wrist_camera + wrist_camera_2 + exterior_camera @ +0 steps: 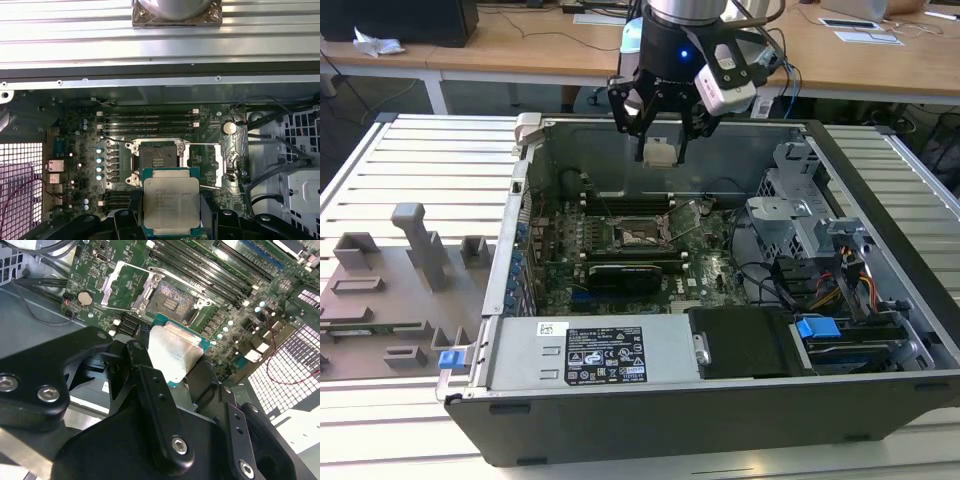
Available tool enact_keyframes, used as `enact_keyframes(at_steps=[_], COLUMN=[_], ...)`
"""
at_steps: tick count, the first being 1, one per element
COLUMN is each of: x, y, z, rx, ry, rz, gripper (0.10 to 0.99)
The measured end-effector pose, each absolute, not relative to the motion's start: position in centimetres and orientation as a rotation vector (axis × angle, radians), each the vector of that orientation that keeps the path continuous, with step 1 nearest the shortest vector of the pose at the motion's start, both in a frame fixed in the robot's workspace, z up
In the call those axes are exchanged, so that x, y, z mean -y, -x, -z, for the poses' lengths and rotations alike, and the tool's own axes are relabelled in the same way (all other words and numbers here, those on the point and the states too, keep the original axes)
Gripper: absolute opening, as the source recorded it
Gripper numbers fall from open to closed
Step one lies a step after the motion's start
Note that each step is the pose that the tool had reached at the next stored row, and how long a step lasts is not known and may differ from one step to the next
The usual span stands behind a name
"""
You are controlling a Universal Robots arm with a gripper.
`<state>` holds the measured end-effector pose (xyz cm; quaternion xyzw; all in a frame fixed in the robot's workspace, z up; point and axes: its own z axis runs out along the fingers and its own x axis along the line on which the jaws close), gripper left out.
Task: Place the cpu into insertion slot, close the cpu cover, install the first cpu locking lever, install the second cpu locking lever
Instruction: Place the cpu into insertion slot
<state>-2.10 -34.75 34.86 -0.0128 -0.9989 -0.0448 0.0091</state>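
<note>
Step one: your hand, closed on the cpu, hovers above the apparently empty insertion slot; seating demands square alignment.

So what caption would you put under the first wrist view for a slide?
The gripper holds the cpu above the circuit board, its insertion slot empty and uncovered.

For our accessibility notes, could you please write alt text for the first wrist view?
The tool holds the cpu, silvery top facing the camera, over a green motherboard inside an open computer case. The insertion slot lies open and empty near the cpu.
</note>
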Motion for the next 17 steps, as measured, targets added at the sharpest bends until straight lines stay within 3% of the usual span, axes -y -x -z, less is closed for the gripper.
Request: enact_keyframes(at_steps=[17], x=[34.8], y=[2.1], z=[-33.0], rx=[3.12], ry=[0.04], rz=[0.14], gripper=[0.541])
